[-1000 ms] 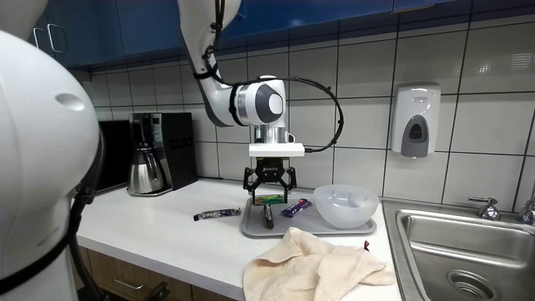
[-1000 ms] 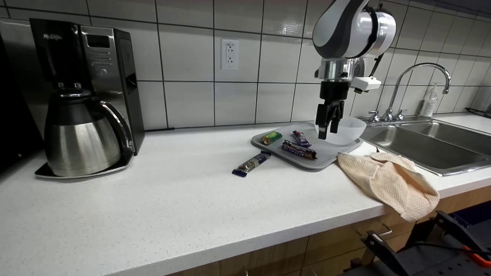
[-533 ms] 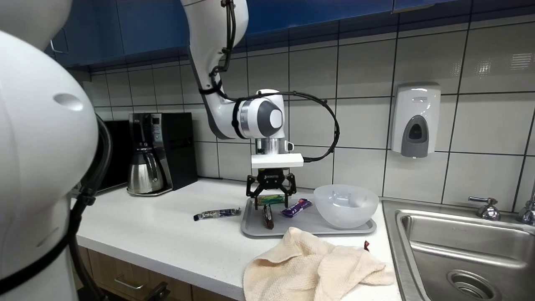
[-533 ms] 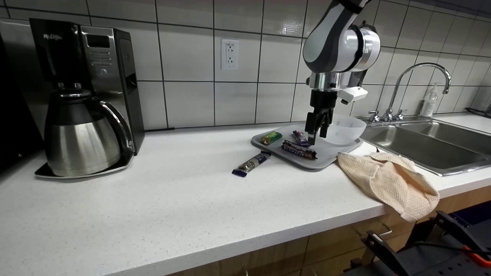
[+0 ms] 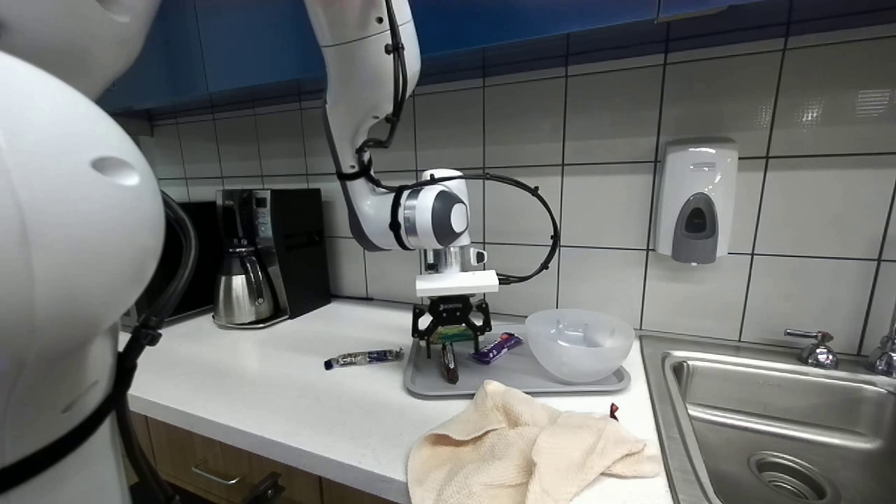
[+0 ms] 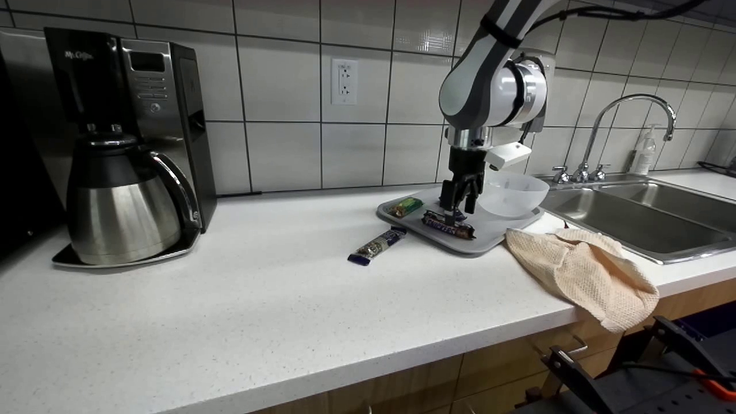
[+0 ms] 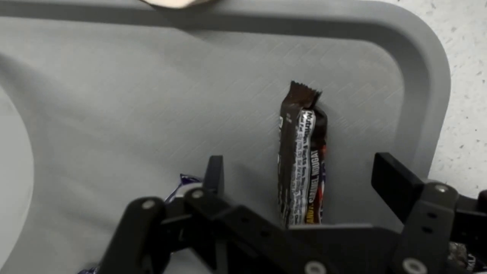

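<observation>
Straddling gripper (image 7: 297,169): jaws released and spread wide, pointing down; its fingers (image 7: 395,182) stand one to each side of the brown bar (image 7: 302,160). Fingertip contact with the tray (image 7: 152,95) cannot be determined.
Brown bar: lies on the tray between the jaws, apart from both fingers in the wrist view; one crimped end and a Nutrition Facts panel show, the other end hidden there.
Purple bar (image 5: 498,348): on the tray, slanted, just outside one finger, which partly covers it in the wrist view.
Green bar (image 5: 455,336): on the tray, near the jaws, partly masked by them in an exterior view.
Bowl (image 5: 579,346): translucent, upright on the tray, past the purple bar from the jaws.
Silver bar (image 6: 376,245): dark blue ends; on the counter (image 6: 259,316) outside the tray, on the side of the jaws away from the bowl.
Cloth (image 5: 525,448): peach, rumpled, beside the tray on the side of the jaws opposite the tiled wall (image 5: 612,210), hanging over the counter's edge; a small dark red item (image 5: 614,411) shows beside it, identity unclear.
Sink (image 5: 662,381): stainless, set in the counter, beyond the bowl from the jaws.
Coffee maker (image 6: 190,98): well apart from the jaws, on the silver bar's side; steel carafe (image 6: 123,215) upright within it.
Soap dispenser (image 5: 698,199): on the tiled wall, higher than the jaws.
</observation>
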Tool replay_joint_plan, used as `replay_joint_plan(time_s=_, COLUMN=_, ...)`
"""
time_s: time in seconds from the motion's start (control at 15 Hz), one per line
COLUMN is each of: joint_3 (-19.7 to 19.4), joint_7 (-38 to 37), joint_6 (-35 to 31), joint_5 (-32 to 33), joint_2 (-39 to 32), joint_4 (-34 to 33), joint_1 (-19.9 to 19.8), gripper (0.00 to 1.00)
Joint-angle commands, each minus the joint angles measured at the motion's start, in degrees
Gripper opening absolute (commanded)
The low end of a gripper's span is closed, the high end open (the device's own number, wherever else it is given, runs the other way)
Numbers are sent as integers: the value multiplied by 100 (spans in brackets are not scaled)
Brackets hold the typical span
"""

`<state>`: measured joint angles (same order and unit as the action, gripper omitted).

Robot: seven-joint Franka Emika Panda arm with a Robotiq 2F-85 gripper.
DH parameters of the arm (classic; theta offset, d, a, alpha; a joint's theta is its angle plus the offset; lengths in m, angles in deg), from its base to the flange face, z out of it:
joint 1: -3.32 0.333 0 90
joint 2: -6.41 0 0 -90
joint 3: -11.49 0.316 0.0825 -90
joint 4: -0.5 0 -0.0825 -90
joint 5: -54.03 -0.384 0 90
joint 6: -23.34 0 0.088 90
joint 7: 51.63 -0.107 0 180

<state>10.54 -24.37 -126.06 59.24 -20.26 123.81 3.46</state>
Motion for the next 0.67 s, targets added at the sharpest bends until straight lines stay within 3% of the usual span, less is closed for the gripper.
replay_joint_plan(time_s=0.0, joint_3=-17, joint_7=-693, joint_6=-160, joint_5=387, joint_2=-236, joint_4=-232, joint_1=75, gripper=100)
replay_joint_plan(time_s=0.53, joint_3=-42, joint_7=-1423, joint_6=-163, joint_5=593, joint_2=-440, joint_4=-411, joint_1=215, gripper=100)
replay_joint_plan(time_s=0.6, joint_3=-42, joint_7=-1449, joint_6=-147, joint_5=589, joint_2=-460, joint_4=-429, joint_1=216, gripper=86)
